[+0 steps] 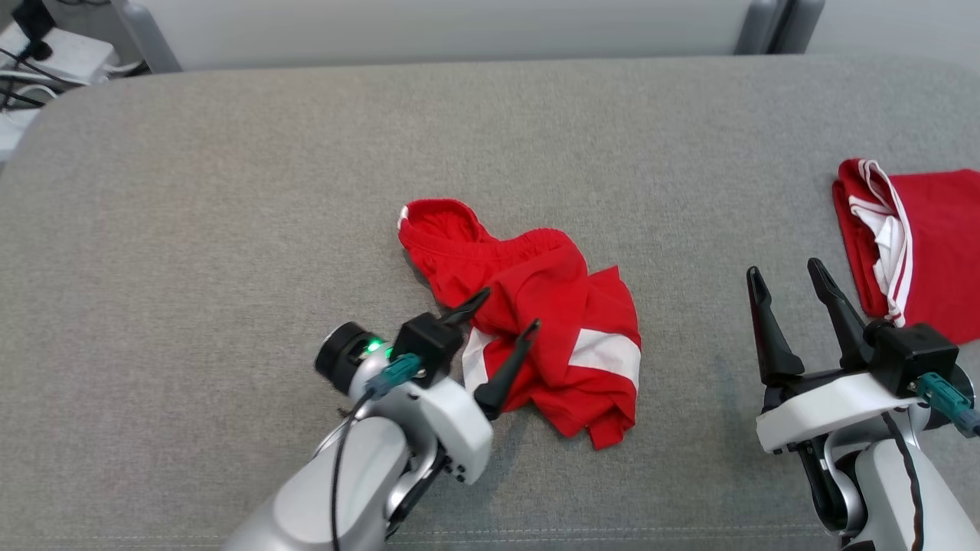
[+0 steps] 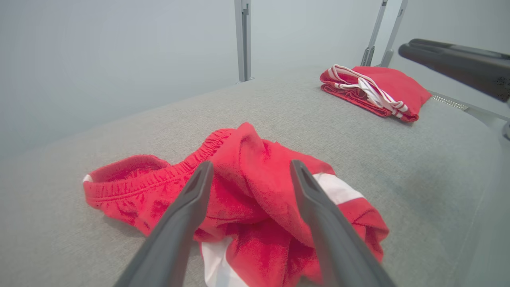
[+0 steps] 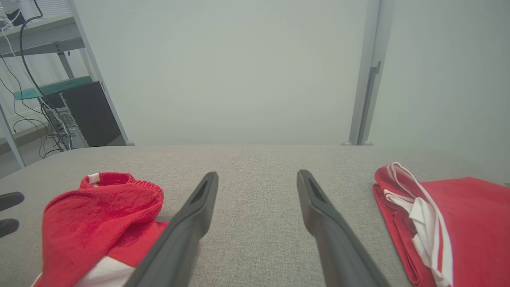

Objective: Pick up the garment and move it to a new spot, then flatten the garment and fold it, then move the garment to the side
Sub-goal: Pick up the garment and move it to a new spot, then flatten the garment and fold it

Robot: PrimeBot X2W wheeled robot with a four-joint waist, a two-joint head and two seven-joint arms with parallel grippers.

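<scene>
A crumpled red garment (image 1: 536,306) with white bands and an elastic waistband lies in a heap at the middle of the grey padded table (image 1: 230,191). My left gripper (image 1: 511,310) is open, its two dark fingers spread over the heap's near left edge; in the left wrist view the garment (image 2: 255,191) sits between and beyond the fingers. Whether they touch the cloth I cannot tell. My right gripper (image 1: 788,285) stands open over bare table to the right of the heap, holding nothing. In the right wrist view the garment (image 3: 95,215) is at the lower left.
A second red garment with white stripes (image 1: 919,245) lies folded at the table's right edge, just beyond my right gripper. Cables and a white box (image 1: 53,53) sit off the table's far left corner. A pale wall with metal posts (image 2: 243,40) stands behind the table.
</scene>
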